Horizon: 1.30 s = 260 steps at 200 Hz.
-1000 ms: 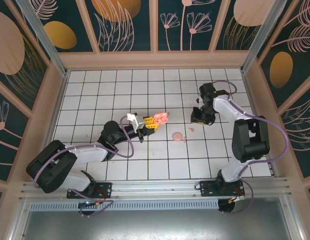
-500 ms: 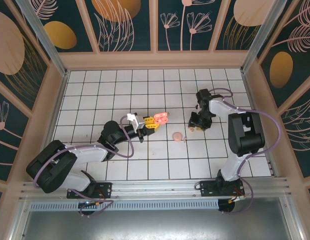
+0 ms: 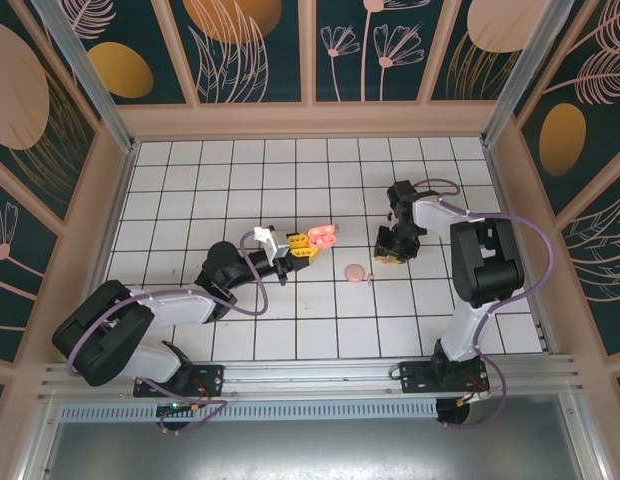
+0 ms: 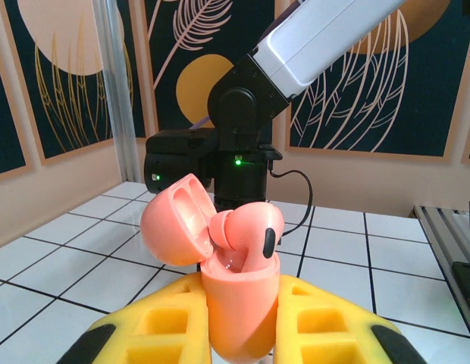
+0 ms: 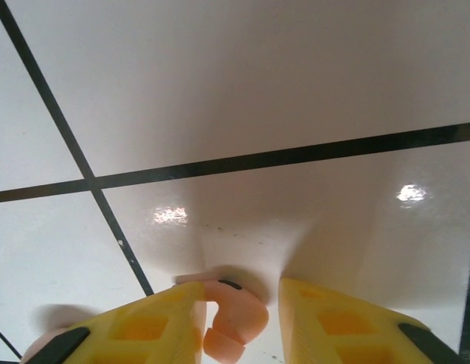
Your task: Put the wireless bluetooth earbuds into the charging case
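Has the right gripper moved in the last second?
Yes. The right gripper has shifted left, closer to the pale pink disc, now straddling an earbud.

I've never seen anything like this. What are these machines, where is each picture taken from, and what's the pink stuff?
These are two robot arms bolted to a tiled table. One view looks down on both; the other two come from cameras on their wrists. The yellow left gripper is shut on an open pink case with one earbud in it. The right gripper is down at the tiles, open on either side of a loose earbud. A pink disc lies on the tiles nearby.
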{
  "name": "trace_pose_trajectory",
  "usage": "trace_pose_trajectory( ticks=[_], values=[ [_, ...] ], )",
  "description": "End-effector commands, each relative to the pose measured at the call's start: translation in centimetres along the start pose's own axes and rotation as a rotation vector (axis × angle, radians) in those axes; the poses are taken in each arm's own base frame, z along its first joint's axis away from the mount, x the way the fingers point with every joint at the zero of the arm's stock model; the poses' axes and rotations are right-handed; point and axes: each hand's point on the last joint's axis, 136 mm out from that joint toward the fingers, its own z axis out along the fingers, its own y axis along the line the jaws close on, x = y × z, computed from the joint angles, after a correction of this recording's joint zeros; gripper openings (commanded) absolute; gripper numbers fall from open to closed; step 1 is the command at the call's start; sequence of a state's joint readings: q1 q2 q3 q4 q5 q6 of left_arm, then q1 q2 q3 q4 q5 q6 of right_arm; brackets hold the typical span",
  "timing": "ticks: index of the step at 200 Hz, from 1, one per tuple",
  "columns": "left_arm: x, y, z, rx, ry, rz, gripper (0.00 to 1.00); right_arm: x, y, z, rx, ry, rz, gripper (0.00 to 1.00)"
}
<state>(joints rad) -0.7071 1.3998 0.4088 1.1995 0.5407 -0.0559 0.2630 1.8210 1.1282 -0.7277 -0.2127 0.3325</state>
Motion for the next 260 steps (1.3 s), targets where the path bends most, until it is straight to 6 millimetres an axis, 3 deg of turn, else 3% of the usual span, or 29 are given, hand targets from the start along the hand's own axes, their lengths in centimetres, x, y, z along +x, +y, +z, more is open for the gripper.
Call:
trace_pose_trajectory(
  ticks=[1,73,119,150,203,260],
  values=[
    [-1.4,0.1,0.4,0.003,-0.037,0.03,0.14,0.9,-0.1,0.3,0.018,0.035,0.01,0.28],
    [-1.5,0.1,0.3,-0.002,-0.036,0.037,0.15,2.4,-0.4,-0.6,0.031,0.06,-0.047,0.22],
    [-1.4,0.1,0.1,-0.004,-0.028,0.042,0.15,3.4,-1.8,-1.8,0.144,0.123,-0.2,0.23],
    [-1.4,0.1,0.2,-0.003,-0.028,0.042,0.15,2.7,-0.7,-2.6,0.171,0.122,-0.347,0.24],
    [-1.2,0.1,0.3,-0.003,-0.006,0.053,0.15,4.0,0.3,-1.4,0.279,0.215,-0.735,0.23],
    [-1.0,0.1,0.3,-0.003,0.006,0.055,0.14,4.4,-0.2,-0.1,0.285,0.258,-0.799,0.25]
  ],
)
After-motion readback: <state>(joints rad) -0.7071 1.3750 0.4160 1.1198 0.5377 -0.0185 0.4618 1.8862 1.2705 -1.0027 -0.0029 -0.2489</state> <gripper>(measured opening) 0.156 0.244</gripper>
